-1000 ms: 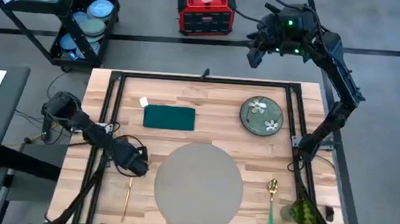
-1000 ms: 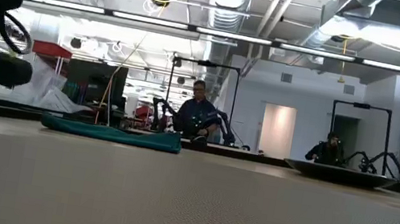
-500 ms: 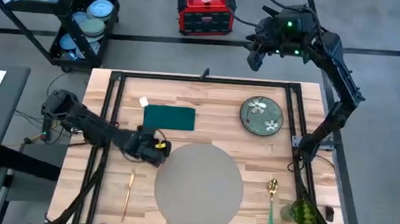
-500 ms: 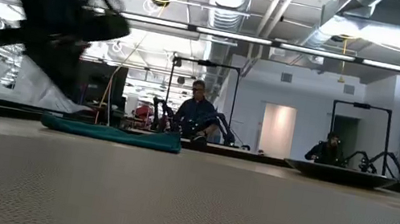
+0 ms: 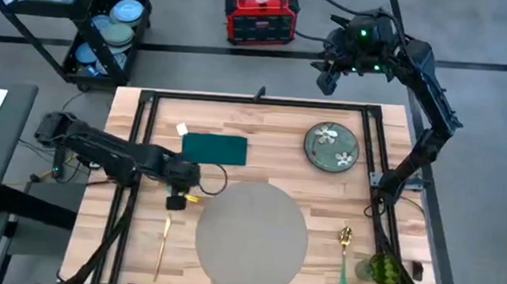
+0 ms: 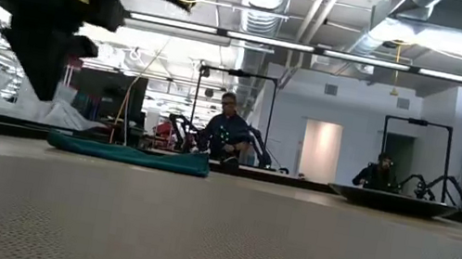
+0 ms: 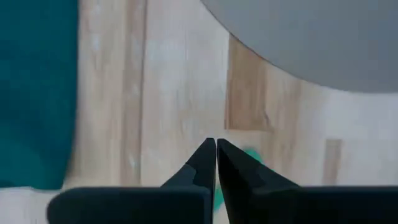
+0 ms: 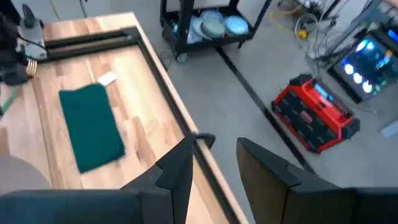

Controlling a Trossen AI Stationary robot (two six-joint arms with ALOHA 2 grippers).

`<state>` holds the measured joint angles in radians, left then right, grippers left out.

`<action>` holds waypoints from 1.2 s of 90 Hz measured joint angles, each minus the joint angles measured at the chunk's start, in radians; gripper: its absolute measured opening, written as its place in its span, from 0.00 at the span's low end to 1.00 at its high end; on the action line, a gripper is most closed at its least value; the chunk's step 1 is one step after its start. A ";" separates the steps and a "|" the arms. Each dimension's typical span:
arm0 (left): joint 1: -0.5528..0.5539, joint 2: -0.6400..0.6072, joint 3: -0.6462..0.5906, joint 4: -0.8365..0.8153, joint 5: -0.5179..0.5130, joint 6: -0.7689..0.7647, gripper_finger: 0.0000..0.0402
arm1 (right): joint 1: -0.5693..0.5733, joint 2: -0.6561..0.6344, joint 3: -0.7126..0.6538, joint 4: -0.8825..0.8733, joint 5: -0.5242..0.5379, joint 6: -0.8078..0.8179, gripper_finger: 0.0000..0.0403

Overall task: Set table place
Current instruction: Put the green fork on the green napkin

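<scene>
**Left hand closed beside the placemat, right hand parked away**

The left hand (image 5: 176,199) hovers low over the wooden surface (image 5: 272,125) with its two fingers pressed together and nothing between them. The round grey placemat (image 5: 251,240) lies flat just beside this hand, on the side toward the right arm, with its rim close to the fingertips. The dark green napkin (image 5: 214,148) lies just beyond the hand toward the far edge. The fork (image 5: 162,247) lies right below the hand and runs back toward the near edge. The flowered plate (image 5: 331,147) and the spoon (image 5: 344,251) are well apart from the hand, across the mat.

The right hand (image 5: 325,73) hangs raised past the far edge, over the floor, with its fingers apart and empty.

The mat looks thin, light and probably limp. It sits flush on the wood, so there is little to pinch, and it is best taken at the rim or simply left where it lies. It seems already placed, so the pieces around it probably come next.

- **Plate:** stiff, glazed and breakable. Grip it at the rim and set it down gently.
- **Fork:** slim, hard and low to the wood, so it is likely to slip. A pinch across the handle suits it best.
- **Napkin:** soft, and it will sag wherever it is lifted.
</scene>
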<state>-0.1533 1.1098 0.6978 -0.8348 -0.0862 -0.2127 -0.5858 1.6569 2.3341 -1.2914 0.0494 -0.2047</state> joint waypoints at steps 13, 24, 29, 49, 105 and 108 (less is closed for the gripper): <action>0.035 -0.214 -0.035 0.003 -0.009 -0.044 0.00 | 0.005 0.000 0.000 -0.014 0.000 0.055 0.28; 0.107 -0.304 -0.035 -0.205 -0.005 -0.166 0.00 | 0.021 0.000 0.000 -0.002 0.000 0.035 0.28; 0.137 -0.319 -0.036 -0.293 0.034 -0.209 0.00 | 0.030 0.000 0.000 -0.006 -0.001 0.017 0.28; 0.168 -0.320 -0.036 -0.262 0.297 -0.175 0.01 | 0.072 0.000 0.000 -0.018 -0.002 -0.038 0.28; 0.164 -0.086 -0.035 -0.267 0.325 0.156 0.28 | 0.062 0.000 0.000 -0.092 -0.001 -0.092 0.28; 0.167 -0.073 -0.035 -0.273 0.325 0.157 0.28 | 0.058 0.000 0.000 -0.096 -0.001 -0.093 0.28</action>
<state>0.0135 1.0370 0.6628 -1.1082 0.2385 -0.0558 -0.5280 1.6573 2.3341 -1.3871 0.0486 -0.2976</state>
